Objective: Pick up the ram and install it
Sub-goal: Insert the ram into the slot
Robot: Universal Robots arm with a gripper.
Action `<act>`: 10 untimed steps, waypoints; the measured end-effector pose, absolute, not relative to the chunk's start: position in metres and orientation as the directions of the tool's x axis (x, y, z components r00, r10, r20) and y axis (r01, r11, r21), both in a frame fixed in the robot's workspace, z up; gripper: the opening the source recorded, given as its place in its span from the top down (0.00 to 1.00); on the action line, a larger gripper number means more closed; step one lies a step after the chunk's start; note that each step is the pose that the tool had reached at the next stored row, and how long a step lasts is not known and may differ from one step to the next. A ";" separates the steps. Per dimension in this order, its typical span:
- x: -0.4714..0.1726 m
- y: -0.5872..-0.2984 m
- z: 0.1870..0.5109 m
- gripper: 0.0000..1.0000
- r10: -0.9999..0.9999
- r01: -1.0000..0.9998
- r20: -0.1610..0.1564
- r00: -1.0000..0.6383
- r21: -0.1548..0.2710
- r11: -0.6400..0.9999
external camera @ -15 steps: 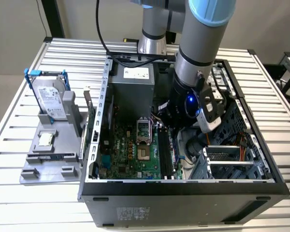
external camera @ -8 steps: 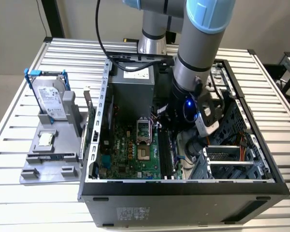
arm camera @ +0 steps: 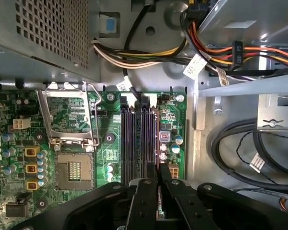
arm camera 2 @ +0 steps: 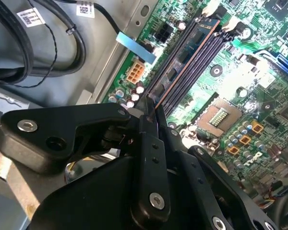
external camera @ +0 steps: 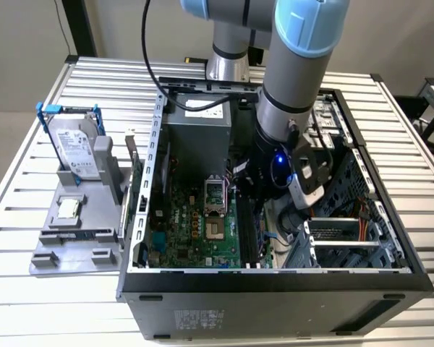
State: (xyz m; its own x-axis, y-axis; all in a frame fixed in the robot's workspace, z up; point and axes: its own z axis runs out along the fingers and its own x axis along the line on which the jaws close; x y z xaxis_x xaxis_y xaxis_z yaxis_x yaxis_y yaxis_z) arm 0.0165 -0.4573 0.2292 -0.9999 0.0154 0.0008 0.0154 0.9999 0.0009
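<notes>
claw (arm camera: 157, 184) clamped on ram (arm camera 2: 182, 55), held over motherboard slot (arm camera: 152, 139)

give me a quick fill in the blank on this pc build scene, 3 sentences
1. The gripper is shut on the ____, a thin dark strip standing edge-on over the motherboard's black slots.
2. In the exterior view, the arm reaches down into the open computer ____.
3. The hard drive in its blue frame stands on the grey ____ outside the case.

Missing words: ram; case; stand

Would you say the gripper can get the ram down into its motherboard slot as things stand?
Probably yes: the gripper holds the ram along the outermost slot, with nothing visibly between them.
</notes>
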 end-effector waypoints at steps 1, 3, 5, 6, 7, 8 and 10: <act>0.017 -0.457 0.228 1.00 0.016 0.016 0.001 -1.000 0.001 1.000; 0.017 -0.457 0.226 1.00 0.016 0.016 0.001 -1.000 0.001 1.000; 0.017 -0.457 0.224 1.00 0.016 0.016 0.001 -1.000 0.001 1.000; 0.016 -0.457 0.223 1.00 0.016 0.016 0.001 -1.000 0.001 1.000; 0.016 -0.458 0.223 1.00 0.016 0.016 0.001 -1.000 0.001 1.000; 0.016 -0.458 0.223 1.00 0.016 0.016 0.001 -1.000 0.001 1.000; 0.016 -0.458 0.223 1.00 0.016 0.016 0.001 -1.000 0.001 1.000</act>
